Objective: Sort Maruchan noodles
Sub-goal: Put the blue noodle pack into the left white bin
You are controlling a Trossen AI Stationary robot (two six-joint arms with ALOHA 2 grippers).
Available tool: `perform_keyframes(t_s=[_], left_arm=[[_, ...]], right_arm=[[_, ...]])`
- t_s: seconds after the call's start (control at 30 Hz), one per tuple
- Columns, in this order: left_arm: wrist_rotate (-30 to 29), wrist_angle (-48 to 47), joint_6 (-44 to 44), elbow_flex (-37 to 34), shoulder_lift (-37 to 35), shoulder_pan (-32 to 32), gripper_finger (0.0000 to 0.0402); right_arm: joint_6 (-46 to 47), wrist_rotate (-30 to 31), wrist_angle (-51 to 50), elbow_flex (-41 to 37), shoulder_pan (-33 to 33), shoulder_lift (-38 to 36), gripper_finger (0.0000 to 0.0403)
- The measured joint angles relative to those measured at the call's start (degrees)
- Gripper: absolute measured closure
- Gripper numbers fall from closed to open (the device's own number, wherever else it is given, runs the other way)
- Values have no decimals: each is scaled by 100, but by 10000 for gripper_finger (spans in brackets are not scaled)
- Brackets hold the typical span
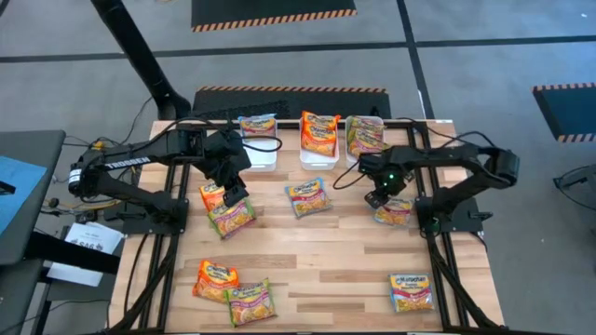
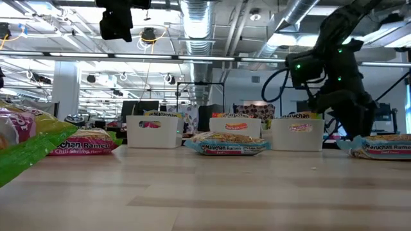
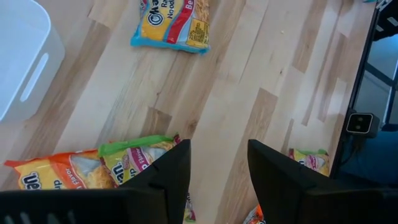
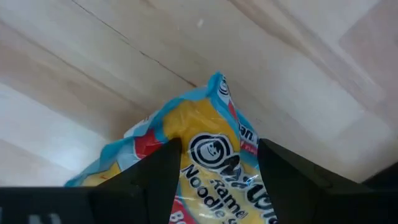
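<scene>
Several Maruchan noodle packets lie flat on the wooden table. My right gripper points down, open, over a blue-edged packet at the right, one finger on either side of the packet's corner end. My left gripper hangs open and holds nothing above an orange packet and a green-edged one, which lie side by side at the left. Another blue-edged packet lies at the table's middle. My right gripper comes from above with its open fingers astride the blue-edged packet's corner, which lies flat on the table. Whether the fingers touch the packet, I cannot tell.
Three white bins stand along the far edge, each with a packet in it. Near the front edge lie an orange packet, a green one and a blue one. Bare wood lies in the front middle.
</scene>
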Motion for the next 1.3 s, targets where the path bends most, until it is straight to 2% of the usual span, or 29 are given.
perform_keyframes(t_s=[0.17,0.27,0.47,0.8,1.03,1.3], left_arm=[[0,0,1,0,0,0,258],[2,-2,0,0,0,0,258],[2,-4,1,0,-2,0,258],[-7,-4,1,0,-2,0,258],[-11,-4,1,0,-2,0,258],[-16,71,-237,0,-2,4,258]], right_arm=[[-122,-240,335,-25,-12,442,164],[-142,-404,412,-23,9,606,180],[-154,-483,392,-7,111,701,264],[18,-701,281,86,279,299,388],[204,-619,91,568,708,-220,393],[467,159,148,1652,1491,-447,396]])
